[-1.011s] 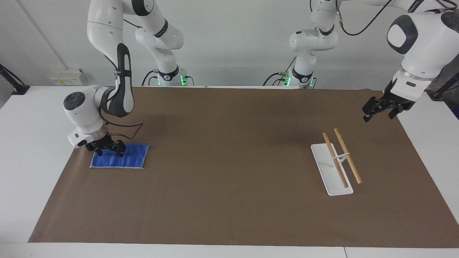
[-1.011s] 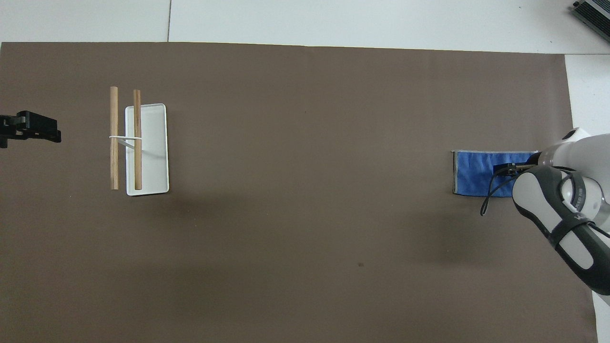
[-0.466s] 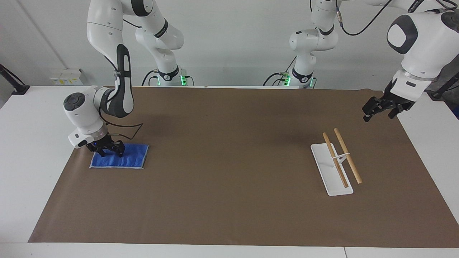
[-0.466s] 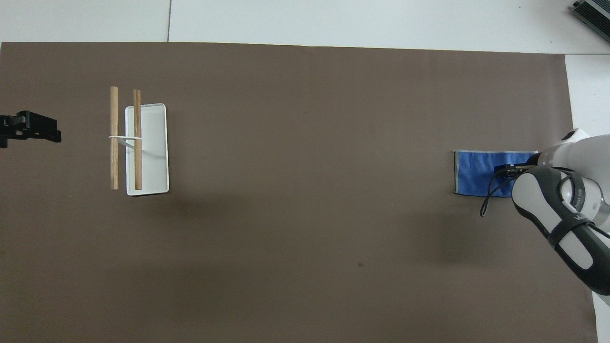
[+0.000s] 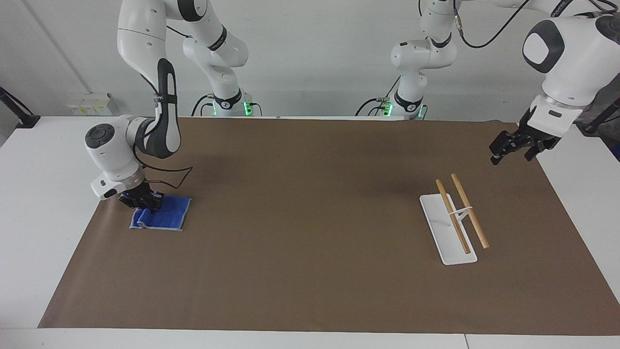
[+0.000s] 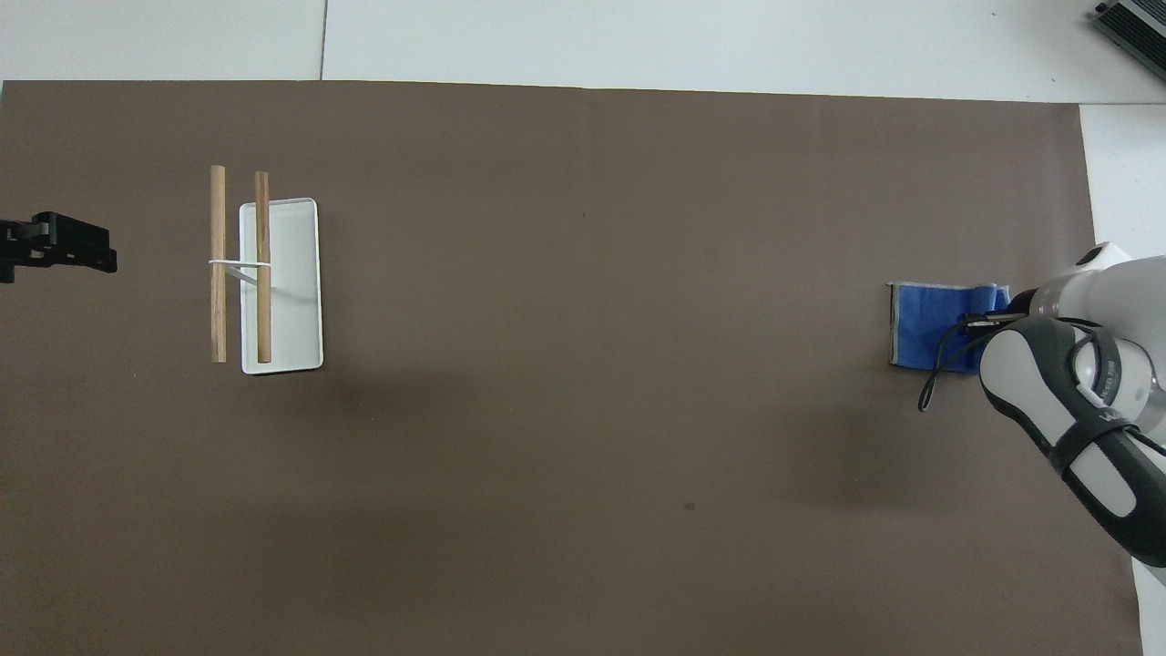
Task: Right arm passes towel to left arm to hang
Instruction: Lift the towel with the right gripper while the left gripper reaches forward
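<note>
Right end effector [image 5: 144, 202] pinches towel [image 5: 166, 217] edge

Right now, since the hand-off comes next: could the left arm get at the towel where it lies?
Probably not. The towel lies at the right arm's end of the mat, pinched by the shut right gripper; the left gripper hangs open near the rack. The rack stands between.

My right gripper [image 5: 144, 203] sits on the towel [image 5: 167, 218] near the mat [image 5: 310, 271] edge at my right arm's end. The rack [image 5: 448, 232], with 2 rods, stands toward the other end; my left gripper [image 5: 513, 148] hangs over that end's edge, near its middle.
</note>
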Motion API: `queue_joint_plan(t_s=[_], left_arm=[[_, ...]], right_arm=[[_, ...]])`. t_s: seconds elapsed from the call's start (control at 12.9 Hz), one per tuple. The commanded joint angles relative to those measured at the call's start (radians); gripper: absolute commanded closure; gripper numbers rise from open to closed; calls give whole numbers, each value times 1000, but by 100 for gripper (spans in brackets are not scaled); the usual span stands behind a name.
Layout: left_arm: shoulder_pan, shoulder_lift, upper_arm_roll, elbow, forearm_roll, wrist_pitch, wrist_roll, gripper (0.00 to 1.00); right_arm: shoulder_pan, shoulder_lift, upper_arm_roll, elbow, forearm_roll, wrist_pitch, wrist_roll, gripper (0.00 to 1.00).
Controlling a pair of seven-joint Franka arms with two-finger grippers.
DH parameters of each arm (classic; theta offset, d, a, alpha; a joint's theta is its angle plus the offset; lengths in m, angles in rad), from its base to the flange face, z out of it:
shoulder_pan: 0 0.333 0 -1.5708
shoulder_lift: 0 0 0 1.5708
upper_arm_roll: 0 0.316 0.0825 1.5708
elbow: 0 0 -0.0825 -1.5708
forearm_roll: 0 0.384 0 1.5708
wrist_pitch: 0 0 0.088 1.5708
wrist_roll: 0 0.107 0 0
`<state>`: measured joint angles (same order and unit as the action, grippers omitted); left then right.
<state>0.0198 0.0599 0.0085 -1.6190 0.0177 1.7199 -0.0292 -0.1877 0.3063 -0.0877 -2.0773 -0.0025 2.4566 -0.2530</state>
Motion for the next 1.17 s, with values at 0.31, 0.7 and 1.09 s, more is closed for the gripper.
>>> queue_joint_plan(t_s=[0.31, 0.7, 1.09], left_arm=[[3, -31, -2, -38, 8, 10, 2, 0], [-3, -38, -4, -38, 8, 6, 0, 0], [-11, -40, -2, -38, 8, 24, -8, 0]], right_arm=[[21, -79, 37, -9, 32, -25, 1, 100], [21, -168, 167, 12, 32, -129, 222, 100], [21, -176, 330, 129, 162, -272, 535, 100]])
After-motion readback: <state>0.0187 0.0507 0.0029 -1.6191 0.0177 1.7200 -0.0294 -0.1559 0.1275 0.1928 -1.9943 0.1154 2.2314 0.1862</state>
